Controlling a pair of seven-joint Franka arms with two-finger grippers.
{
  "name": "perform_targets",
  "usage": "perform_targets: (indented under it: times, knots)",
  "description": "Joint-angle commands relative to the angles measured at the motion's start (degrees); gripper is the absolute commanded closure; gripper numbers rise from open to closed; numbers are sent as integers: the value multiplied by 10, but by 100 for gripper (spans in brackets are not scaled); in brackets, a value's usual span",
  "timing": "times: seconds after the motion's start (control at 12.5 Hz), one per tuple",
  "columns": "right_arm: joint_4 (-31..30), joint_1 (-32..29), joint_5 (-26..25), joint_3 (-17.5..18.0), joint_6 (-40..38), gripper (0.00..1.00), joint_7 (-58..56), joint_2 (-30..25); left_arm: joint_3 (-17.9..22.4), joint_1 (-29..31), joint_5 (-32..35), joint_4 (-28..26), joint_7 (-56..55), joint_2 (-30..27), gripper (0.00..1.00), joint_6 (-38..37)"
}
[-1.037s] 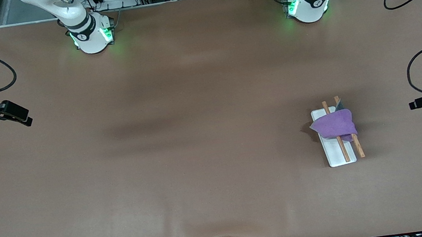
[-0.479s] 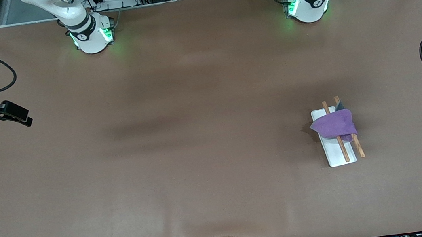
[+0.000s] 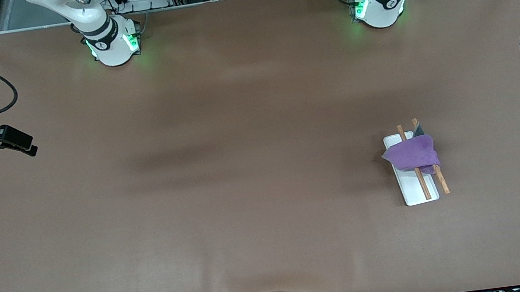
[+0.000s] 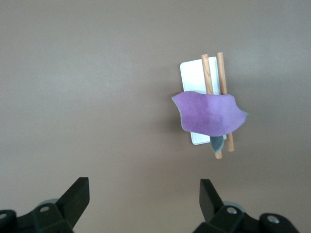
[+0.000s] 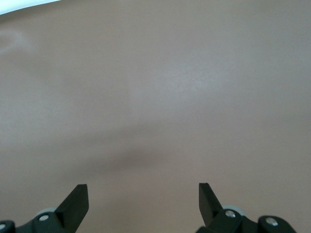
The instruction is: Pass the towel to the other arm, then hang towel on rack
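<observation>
Where towel (image 3: 412,154) drapes, rack (image 3: 414,189) rods are hidden.

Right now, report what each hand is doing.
Left hand: open, holding nothing, up at the left arm's end of the table.
Right hand: open, holding nothing, over bare table at the right arm's end.

— The towel (image 3: 413,154) reads as soft matt purple cloth, lying smooth with no sheen.

— And the rack (image 3: 414,181): a smooth white base (plastic, by the look of it) under two rods of bare brown wood. The table (image 3: 223,171) is matt brown.
</observation>
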Motion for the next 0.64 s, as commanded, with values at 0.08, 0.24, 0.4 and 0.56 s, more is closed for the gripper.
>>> perform_targets:
  times: [0.08, 0.24, 0.4, 0.56]
  knots:
    - [5, -10, -22, 6, 0, 0, -13, 1, -6, 1, 7, -10, 1, -17, 0, -16]
    - [4, -9, -27, 6, 0, 0, -13, 2, -7, 1, 10, -10, 1, -17, 0, -20]
    - [4, -9, -26, 6, 0, 0, -13, 1, -7, 1, 11, -9, 1, -18, 0, -20]
    - [3, -9, -27, 6, 0, 0, -13, 0, -16, 1, 8, -9, 1, -28, 0, -20]
